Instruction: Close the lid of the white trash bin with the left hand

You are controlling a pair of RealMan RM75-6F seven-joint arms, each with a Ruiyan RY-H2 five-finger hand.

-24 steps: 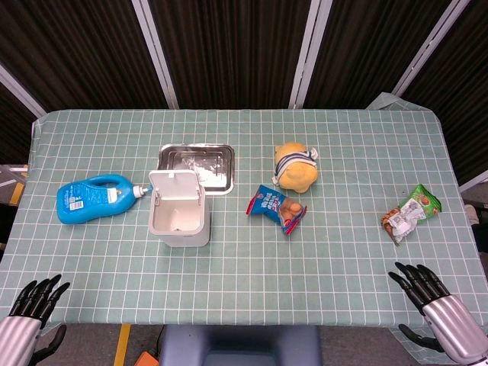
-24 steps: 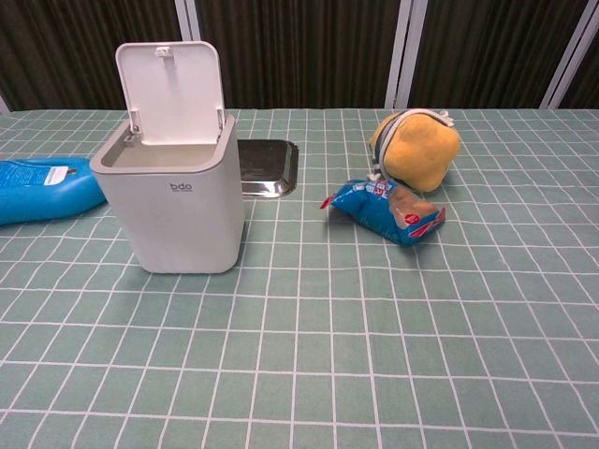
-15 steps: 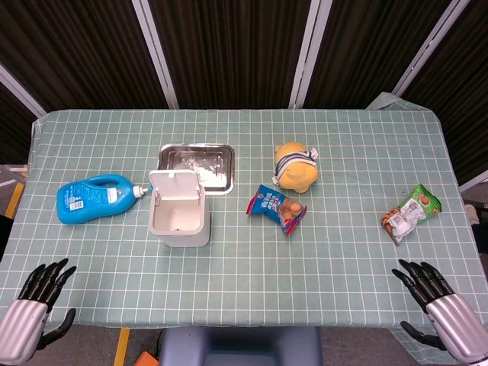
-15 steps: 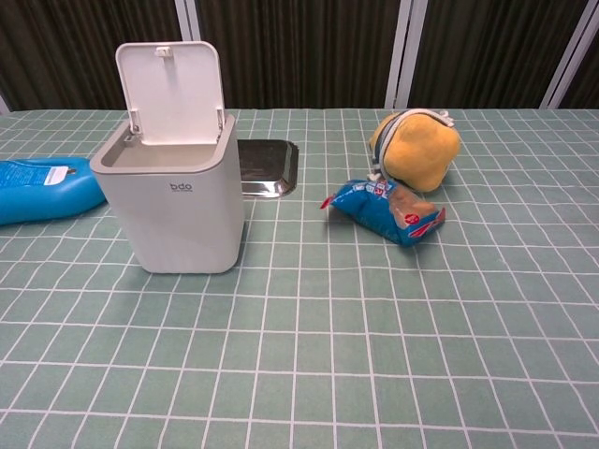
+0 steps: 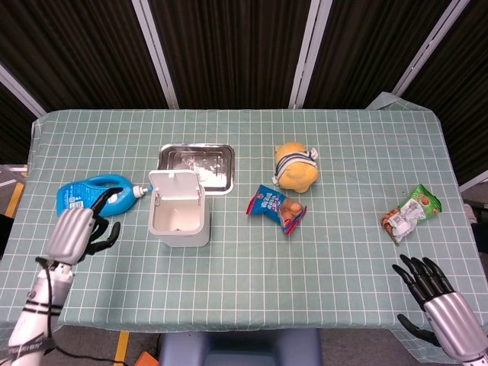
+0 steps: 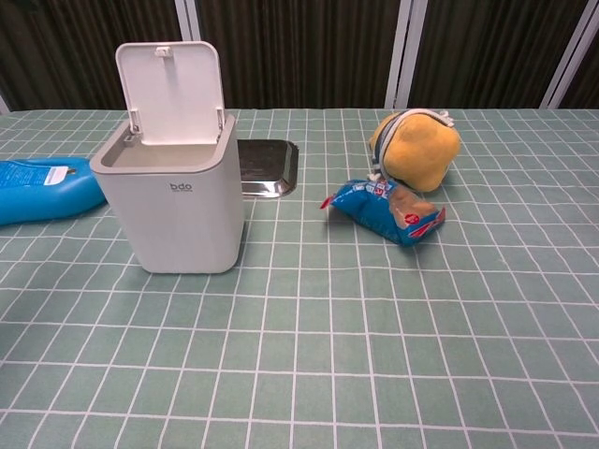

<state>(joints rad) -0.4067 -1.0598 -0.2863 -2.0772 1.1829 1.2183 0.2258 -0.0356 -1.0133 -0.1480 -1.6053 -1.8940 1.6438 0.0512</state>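
A green tablecloth (image 5: 320,252) gridded in white is shown. A white trash bin (image 5: 179,219), blue bottle (image 5: 93,198), silver tray (image 5: 196,162), yellow plush (image 5: 296,169), blue snack packet (image 5: 277,207) and green packet (image 5: 412,212) are seen.

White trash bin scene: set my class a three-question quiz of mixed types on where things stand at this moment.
1. True or false: the hinged lid of the white plastic trash bin stands open.
2. Which lies just behind the bin? A) silver metal tray B) yellow plush toy C) green snack packet
3. Fill in: the left hand hovers over the near edge of the blue ____ bottle, holding nothing.

Key:
1. True.
2. A.
3. Detergent. The right hand waits open at the table's near right corner.
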